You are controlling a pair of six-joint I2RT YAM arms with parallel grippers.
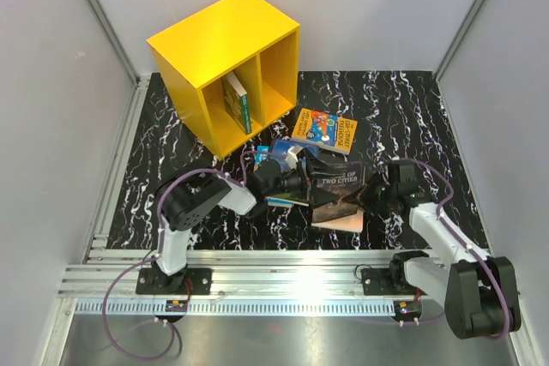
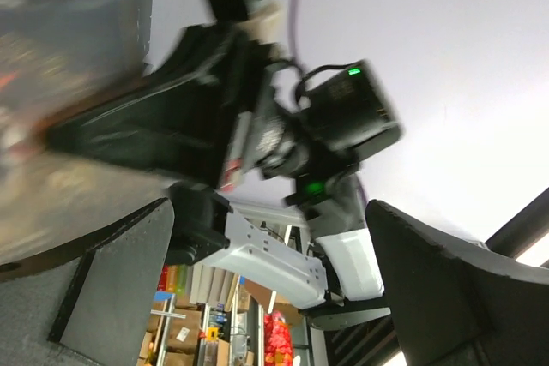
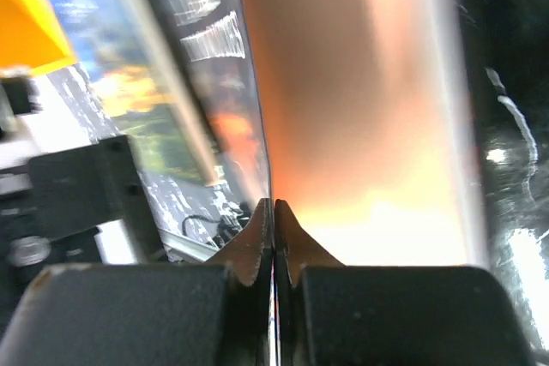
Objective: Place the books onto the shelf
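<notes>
The yellow shelf (image 1: 225, 40) stands at the back left with one green-spined book (image 1: 238, 100) upright in its left compartment. Several books lie in a pile mid-table: an orange-and-blue one (image 1: 324, 130), a blue one (image 1: 279, 153) and a dark one titled "Two Cities" (image 1: 336, 186). My right gripper (image 1: 367, 196) is at the dark book's right edge. In the right wrist view its jaws (image 3: 274, 205) are shut on that book's thin cover (image 3: 343, 83). My left gripper (image 1: 296, 182) is over the dark book, its fingers (image 2: 120, 280) wide open and holding nothing.
Grey walls close in the black marbled table (image 1: 403, 109) on three sides. A metal rail (image 1: 283, 267) runs along the near edge, by the arm bases. The shelf's right compartment (image 1: 276, 75) holds nothing. Between my left fingers, the left wrist view shows the right arm (image 2: 274, 117).
</notes>
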